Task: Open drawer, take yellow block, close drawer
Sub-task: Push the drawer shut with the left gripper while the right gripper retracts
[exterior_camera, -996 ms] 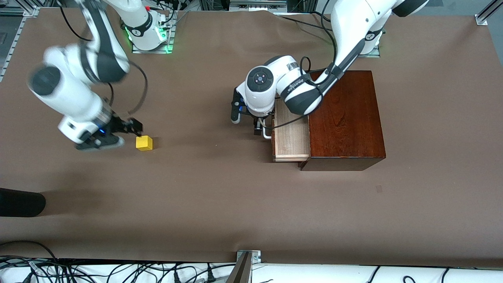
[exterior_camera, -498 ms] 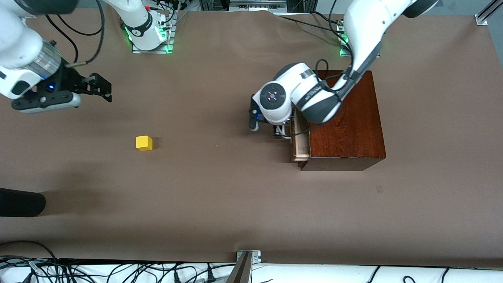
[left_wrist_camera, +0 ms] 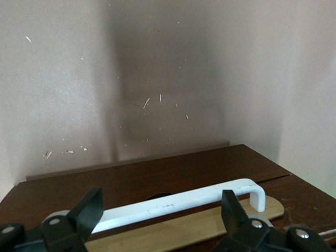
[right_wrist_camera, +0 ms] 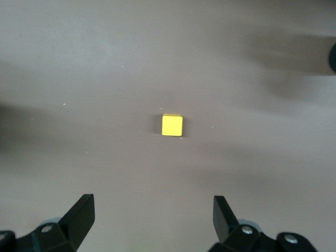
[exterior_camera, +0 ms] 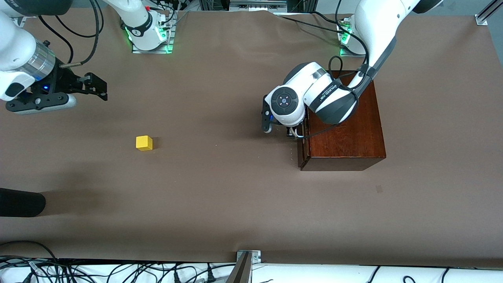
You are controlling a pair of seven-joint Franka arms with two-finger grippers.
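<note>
The dark reddish-brown wooden box stands toward the left arm's end of the table. Its drawer is pushed in. Only a thin pale wood strip shows by the white bar handle. My left gripper is at the drawer front, open, its fingers spread along the handle, in the left wrist view. The yellow block lies on the bare table toward the right arm's end, also in the right wrist view. My right gripper hangs open and empty in the air, shown in its wrist view.
A black rounded object juts in at the right arm's end of the table, nearer the front camera than the block. Cables run along the table's near edge. The arm bases stand along the top.
The drawer has slid from open to shut with my left gripper at its handle. My right gripper has lifted away from the yellow block, which stayed on the table.
</note>
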